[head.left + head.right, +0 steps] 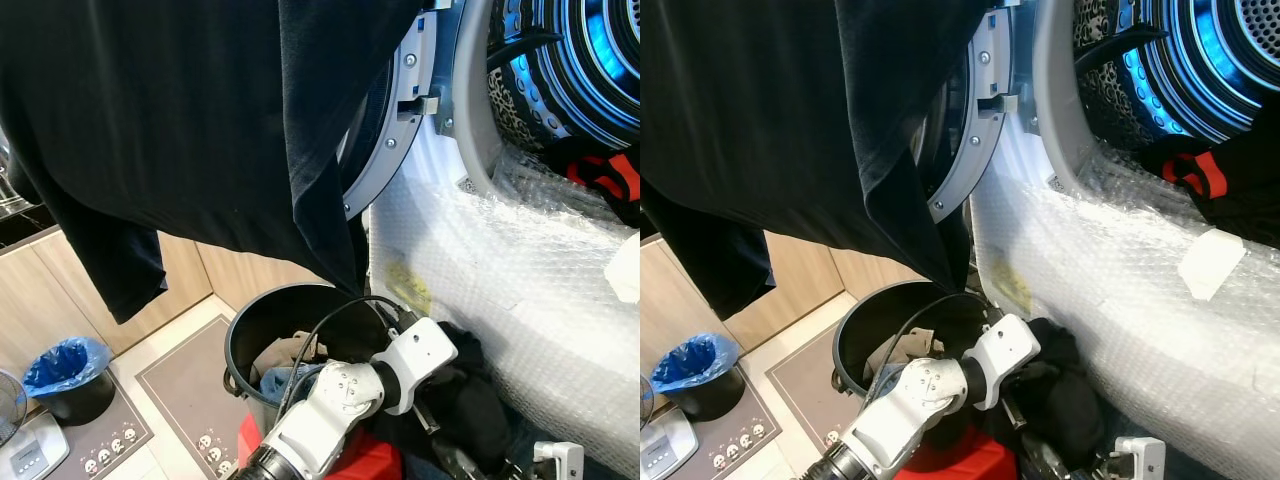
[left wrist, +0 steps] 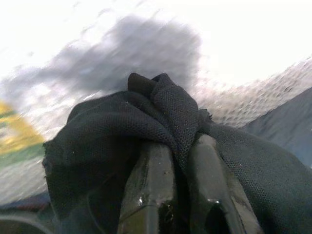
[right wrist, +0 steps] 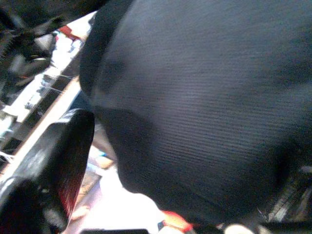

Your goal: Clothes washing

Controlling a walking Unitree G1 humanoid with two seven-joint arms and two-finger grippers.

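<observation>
Hidden and cut off
The hanging black garment point(image 1: 180, 130) runs past the top edge; the folds of a separate bunched cloth bury the left claw point(image 2: 180, 161) tips.

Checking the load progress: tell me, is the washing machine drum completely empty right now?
No. Through the open door, the drum already holds dark clothing with a red-orange piece lying at its lower edge.

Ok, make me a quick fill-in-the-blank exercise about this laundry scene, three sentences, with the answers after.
1. The left pincer is shut on a bunched piece of ____ mesh cloth.
2. The small bin on the floor is lined with a ____ bag.
3. The front of the washing machine below the drum opening is covered in ____ wrap.

Missing words: black; blue; bubble
</observation>
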